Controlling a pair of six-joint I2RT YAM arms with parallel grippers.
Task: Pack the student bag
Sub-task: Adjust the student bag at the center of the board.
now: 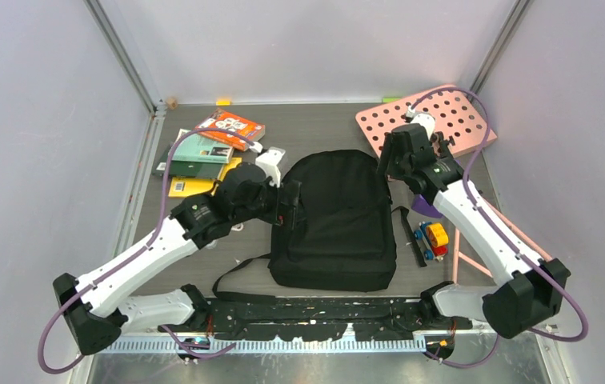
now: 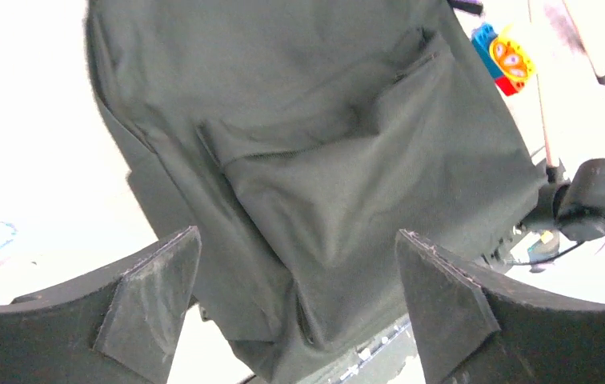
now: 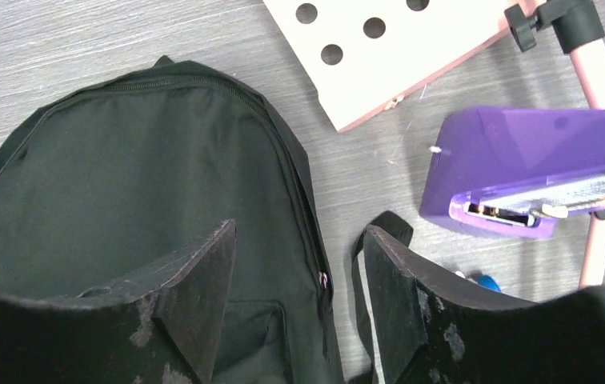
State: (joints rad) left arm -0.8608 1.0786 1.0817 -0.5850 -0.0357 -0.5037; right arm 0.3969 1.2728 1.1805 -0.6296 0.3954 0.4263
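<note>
The student bag (image 1: pixel 333 220) is a large black backpack lying flat in the middle of the table, front pocket up, its straps trailing out on both sides. My left gripper (image 1: pixel 287 210) hangs at the bag's left edge. In the left wrist view this gripper (image 2: pixel 299 240) stands wide open, with the bag (image 2: pixel 323 144) fabric beyond its fingers and nothing pinched. My right gripper (image 1: pixel 391 156) hovers over the bag's upper right corner. In the right wrist view that gripper (image 3: pixel 298 240) is open above the bag (image 3: pixel 123 176) and its zippered edge, empty.
Several books (image 1: pixel 211 148) lie at the back left. A pink board with round holes (image 1: pixel 427 120) leans at the back right, on pink legs. A purple box (image 3: pixel 539 152) and a colourful toy train (image 1: pixel 434 240) sit right of the bag, beside a black strap (image 1: pixel 407 232).
</note>
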